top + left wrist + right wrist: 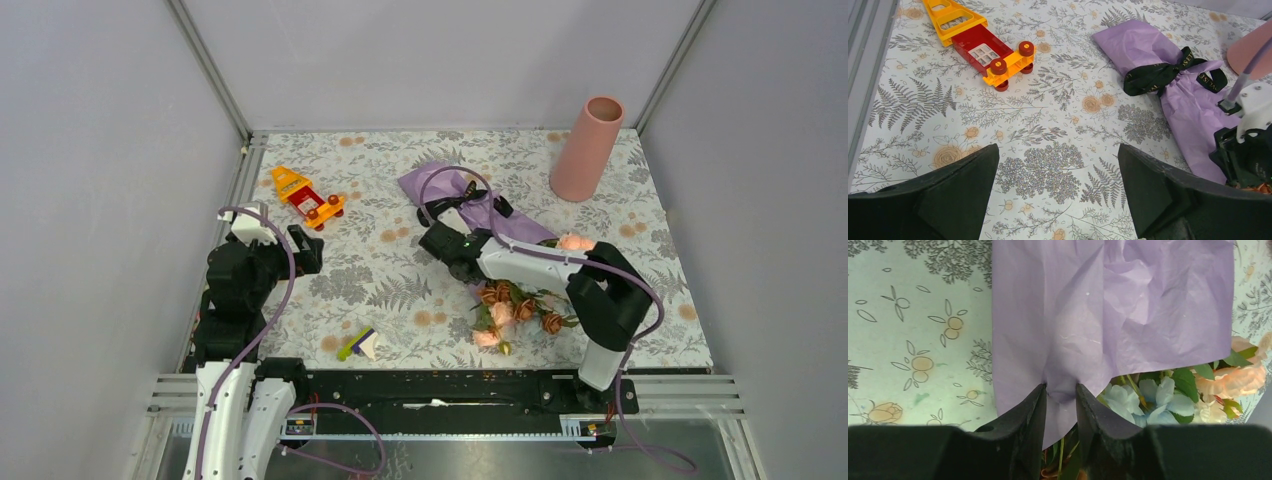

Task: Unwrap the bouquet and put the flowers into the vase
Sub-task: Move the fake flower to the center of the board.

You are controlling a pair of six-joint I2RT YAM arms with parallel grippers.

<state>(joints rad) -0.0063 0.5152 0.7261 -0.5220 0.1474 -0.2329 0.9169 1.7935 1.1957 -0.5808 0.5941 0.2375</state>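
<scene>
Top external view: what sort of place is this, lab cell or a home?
Most likely an enclosed robot test cell, not a home. Plain grey panel walls in aluminium framing surround the floral tablecloth, and the left arm and right arm are bolted to a rail at the near edge.

One bouquet (428, 183), one vase (587, 148), one toy cart (305, 197), one small block (358, 344), two robot arms (238, 285) (603, 300)

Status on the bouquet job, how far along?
Done: nothing yet; the black ribbon is tied around the purple paper. In hand: nothing; the right gripper is opening over the paper's edge by the flowers; the left gripper hangs open. Left: untie, unwrap, move flowers into the vase, standing with no stems in it.
</scene>
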